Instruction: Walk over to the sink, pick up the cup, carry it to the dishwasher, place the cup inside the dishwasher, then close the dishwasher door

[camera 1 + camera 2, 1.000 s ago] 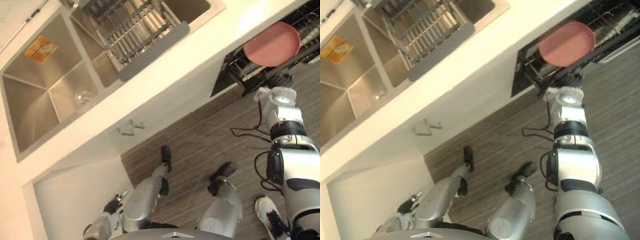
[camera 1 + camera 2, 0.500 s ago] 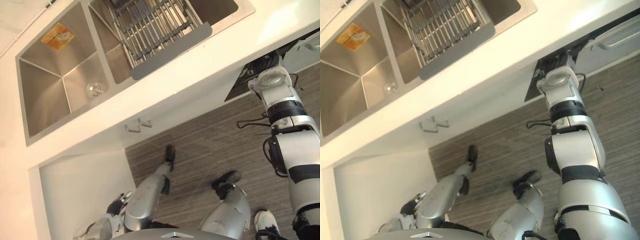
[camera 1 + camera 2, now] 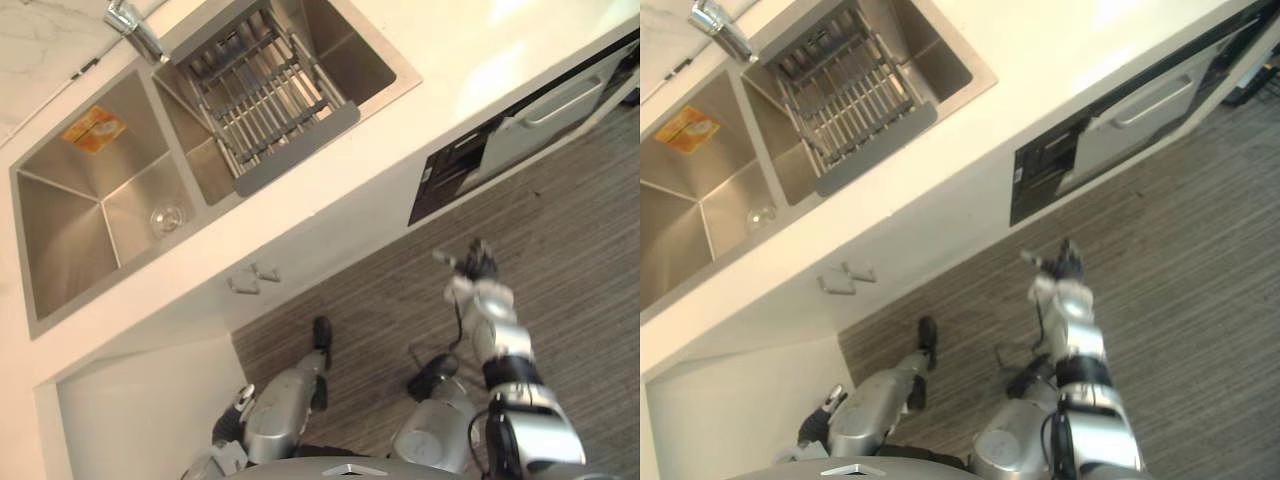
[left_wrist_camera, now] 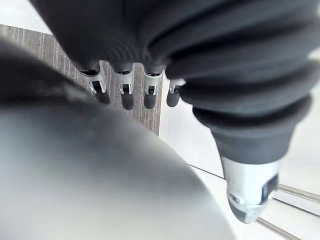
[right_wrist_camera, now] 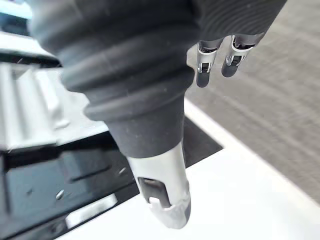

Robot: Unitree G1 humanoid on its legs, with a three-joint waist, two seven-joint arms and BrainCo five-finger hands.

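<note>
Up at two o'clock in the head views, under the cream countertop (image 3: 470,60), the silver-grey dishwasher door (image 3: 530,120) with its long bar handle is standing up against the cabinet front. A black panel (image 3: 438,180) is showing just beside it. Whether the door is fully seated, I cannot tell.

Down at four o'clock the right hand (image 3: 472,264) is hanging over the grey wood-grain floor (image 3: 580,260), apart from the door, its dark tips pointing up towards twelve. Its wrist view is showing the fingers (image 5: 202,75) straight, thumb set apart, gripping nothing.

At seven o'clock the left hand (image 3: 236,412) is dangling low beside the white cabinet side (image 3: 140,410). Its own wrist view is showing fingers (image 4: 126,95) loose and straight, thumb well apart, nothing between them.

Over at ten o'clock the stainless-steel double sink (image 3: 60,210) is sitting in the counter, with a chrome tap (image 3: 130,25) at eleven. A steel wire draining rack with a grey lip (image 3: 265,100) is lying across the right basin, and an orange sticker (image 3: 92,128) is showing on the left basin's wall. At that basin's bottom a small round glassy ring (image 3: 166,218) is glinting; cup or drain, I cannot tell.
</note>
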